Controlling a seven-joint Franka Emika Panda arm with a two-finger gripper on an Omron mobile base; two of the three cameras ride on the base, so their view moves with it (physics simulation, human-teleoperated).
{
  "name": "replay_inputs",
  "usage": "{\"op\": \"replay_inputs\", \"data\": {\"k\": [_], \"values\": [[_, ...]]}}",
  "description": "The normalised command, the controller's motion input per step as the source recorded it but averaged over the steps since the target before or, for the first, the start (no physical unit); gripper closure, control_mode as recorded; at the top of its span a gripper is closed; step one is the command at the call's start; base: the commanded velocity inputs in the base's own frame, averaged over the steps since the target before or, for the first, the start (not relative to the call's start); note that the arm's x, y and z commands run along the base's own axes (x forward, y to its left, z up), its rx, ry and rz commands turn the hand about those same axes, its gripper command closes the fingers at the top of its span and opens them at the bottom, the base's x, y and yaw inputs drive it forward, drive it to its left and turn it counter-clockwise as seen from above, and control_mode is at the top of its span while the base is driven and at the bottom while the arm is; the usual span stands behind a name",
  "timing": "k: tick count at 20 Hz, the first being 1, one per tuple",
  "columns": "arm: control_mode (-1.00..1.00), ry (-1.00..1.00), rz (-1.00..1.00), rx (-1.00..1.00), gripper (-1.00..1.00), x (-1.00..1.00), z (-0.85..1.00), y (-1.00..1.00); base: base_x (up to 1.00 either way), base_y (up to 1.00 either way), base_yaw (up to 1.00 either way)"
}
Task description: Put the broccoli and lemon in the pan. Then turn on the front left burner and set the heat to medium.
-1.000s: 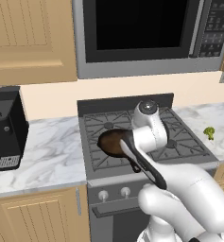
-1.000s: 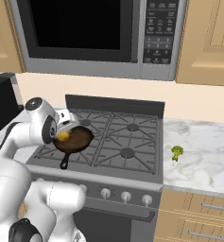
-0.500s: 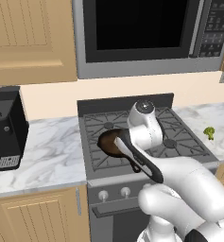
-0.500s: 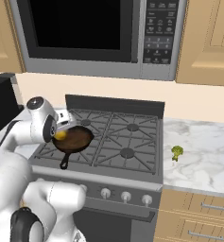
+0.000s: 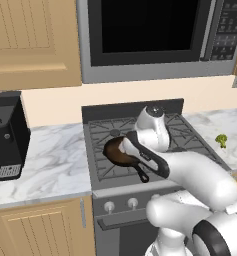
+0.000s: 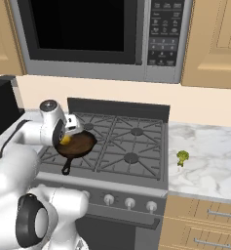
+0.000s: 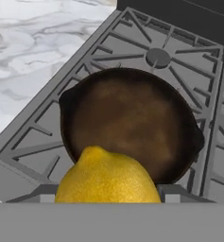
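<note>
- Holding the lemon (image 7: 107, 177) between its fingers, my gripper (image 6: 68, 138) hung just above the pan (image 7: 130, 120); the fruit sat clamped at the bottom of the hand view, over the pan's near rim.
- That one lemon was smooth, waxy yellow, rounded with a small nub at one end.
- One pan, round, dark brown-black with a low rim and a short straight black handle (image 5: 140, 173), rested on the front left burner (image 5: 121, 156) of the stove.
- Grey grid grates (image 6: 131, 146) crossed the cooktop; I counted three round burner caps showing in the right base view.
- One broccoli (image 6: 182, 156), bumpy and bright green, lay on the veined white marble counter (image 6: 209, 161) right of the stove, well apart from the pan.
- Several round knobs (image 6: 129, 202) lined the stove front.
</note>
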Motion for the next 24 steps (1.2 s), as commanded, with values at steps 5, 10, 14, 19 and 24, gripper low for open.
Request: {"op": "replay_inputs", "data": {"k": [5, 10, 14, 19, 24], "values": [[-1.0, 0.11, 0.0, 0.01, 1.0, 0.33, -0.28, 0.17, 0.0, 0.0, 0.0], [-1.0, 0.07, 0.0, 0.0, 1.0, 0.38, -0.3, 0.09, 0.0, 0.0, 0.0], [-1.0, 0.01, 0.0, 0.02, 1.0, 0.34, -0.23, 0.0, 0.0, 0.0, 0.0], [-1.0, 0.03, 0.0, 0.01, 1.0, 0.29, -0.3, 0.0, 0.0, 0.0, 0.0], [-1.0, 0.0, 0.0, 0.0, 1.0, 0.15, -0.3, 0.01, 0.0, 0.0, 0.0]]}}
